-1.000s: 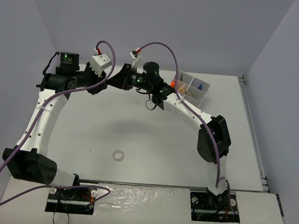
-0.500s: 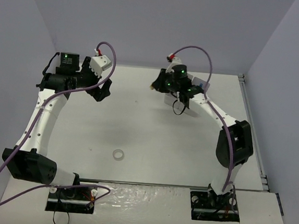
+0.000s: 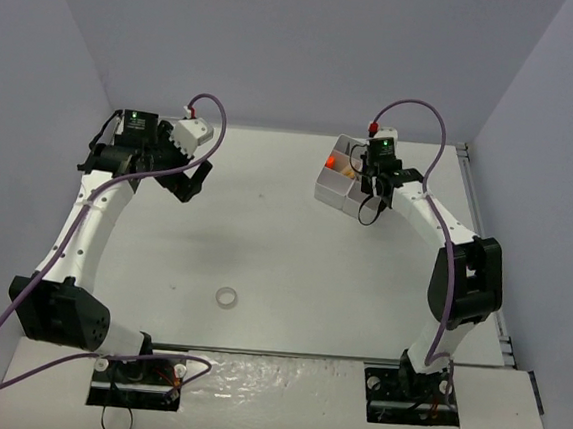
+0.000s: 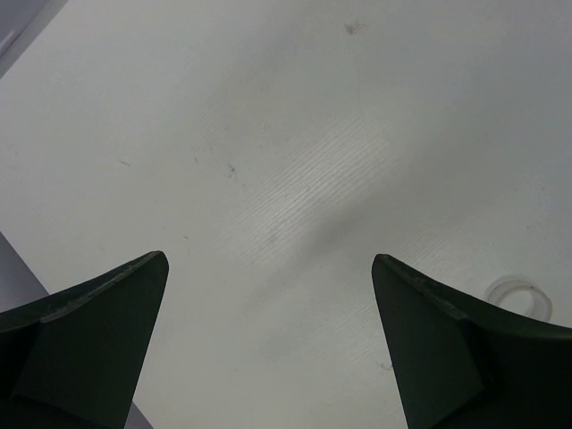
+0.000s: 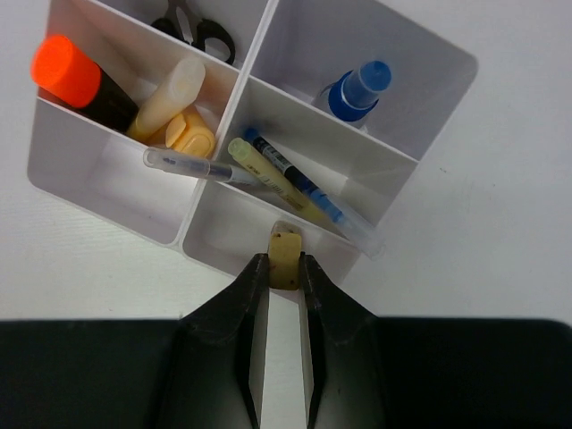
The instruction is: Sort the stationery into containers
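The white six-compartment tray (image 3: pixel 329 190) stands at the back right and fills the right wrist view (image 5: pixel 447 98). It holds an orange-capped black marker (image 5: pixel 76 76), pale yellow bars (image 5: pixel 170 103), a blue-capped bottle (image 5: pixel 357 89), pens (image 5: pixel 286 179) and black scissors (image 5: pixel 197 31). My right gripper (image 5: pixel 284 259) is shut on a small yellowish block (image 5: pixel 285 255), held over the tray's near compartment; it also shows in the top view (image 3: pixel 369 192). A clear tape ring (image 3: pixel 226 297) lies on the table, also in the left wrist view (image 4: pixel 518 295). My left gripper (image 3: pixel 191 181) is open and empty above bare table (image 4: pixel 268 264).
Grey walls close in the table on the left, back and right. The right arm's elbow (image 3: pixel 472 276) stands near the right edge. The tape ring lies alone in the middle front of the white table (image 3: pixel 284 244).
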